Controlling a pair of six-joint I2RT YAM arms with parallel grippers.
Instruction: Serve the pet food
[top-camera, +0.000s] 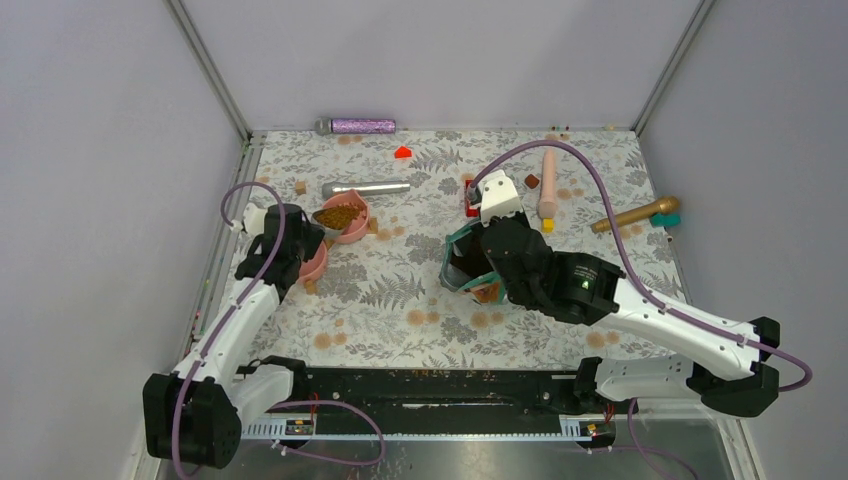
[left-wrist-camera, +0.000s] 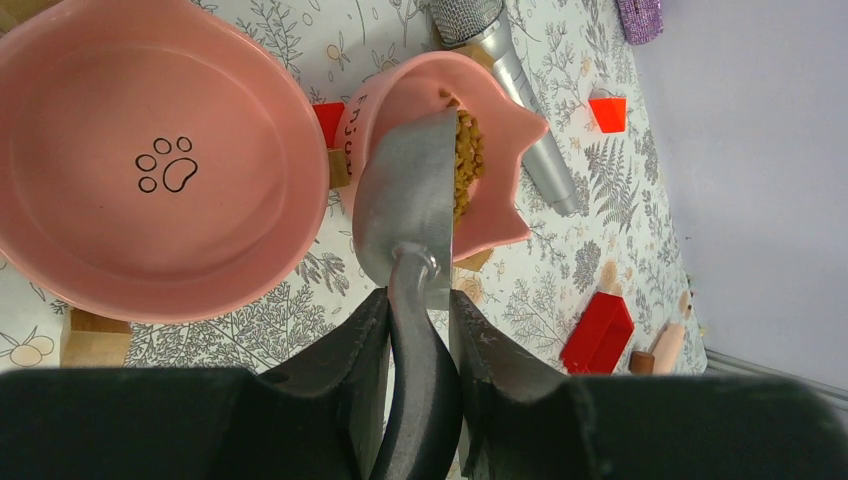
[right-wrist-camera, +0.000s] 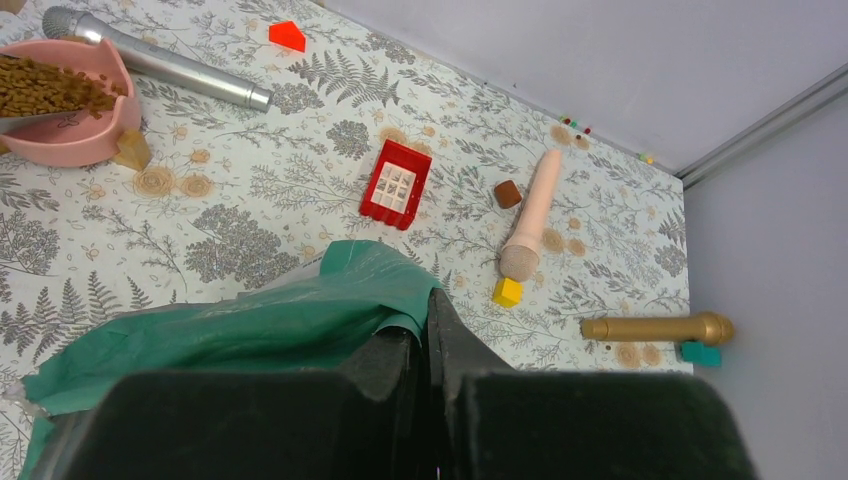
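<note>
My left gripper (left-wrist-camera: 418, 325) is shut on the handle of a metal scoop (left-wrist-camera: 405, 200). The scoop is tilted over a pink cat-eared bowl (left-wrist-camera: 495, 165), with brown pet food kibble (left-wrist-camera: 466, 160) at its edge. From above, the kibble (top-camera: 340, 213) heaps over that bowl (top-camera: 355, 228), beside my left gripper (top-camera: 297, 238). A round pink paw-print bowl (left-wrist-camera: 150, 160) holds nothing. My right gripper (right-wrist-camera: 425, 325) is shut on the rim of the teal bag (right-wrist-camera: 250, 330), holding it open at mid-mat (top-camera: 462, 262).
A silver microphone (top-camera: 365, 188) lies just behind the bowls. A purple glitter tube (top-camera: 362, 126) lies farther back, a peach microphone (top-camera: 547, 185) and a gold one (top-camera: 635, 215) off to the right. A red block (right-wrist-camera: 396, 184), a yellow cube (right-wrist-camera: 507, 292) and brown cubes (left-wrist-camera: 90, 338) dot the mat.
</note>
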